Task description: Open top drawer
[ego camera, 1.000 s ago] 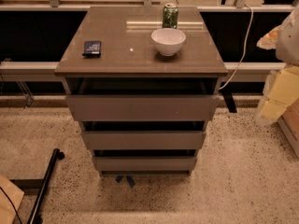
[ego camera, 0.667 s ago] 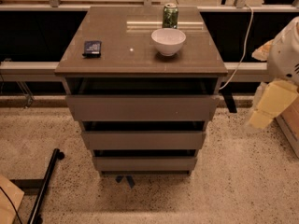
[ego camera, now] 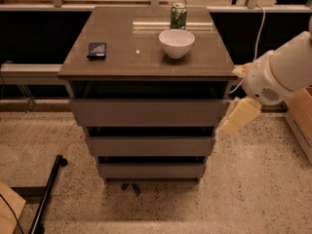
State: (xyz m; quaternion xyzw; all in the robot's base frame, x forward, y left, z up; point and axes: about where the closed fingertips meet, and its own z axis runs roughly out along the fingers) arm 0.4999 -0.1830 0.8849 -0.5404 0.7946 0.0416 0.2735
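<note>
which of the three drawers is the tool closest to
The top drawer, the widest front just under the tabletop; the tool sits at its right end.

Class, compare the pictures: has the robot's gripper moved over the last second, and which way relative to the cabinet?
Yes. The gripper has swung left from the picture's right edge and now sits beside the right end of the top drawer.

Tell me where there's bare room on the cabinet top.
Free: the front strip of the cabinet top, and between the small dark object and white bowl. Crowded: back right, bowl beside green can. The gripper hangs off the top drawer's right end.
</note>
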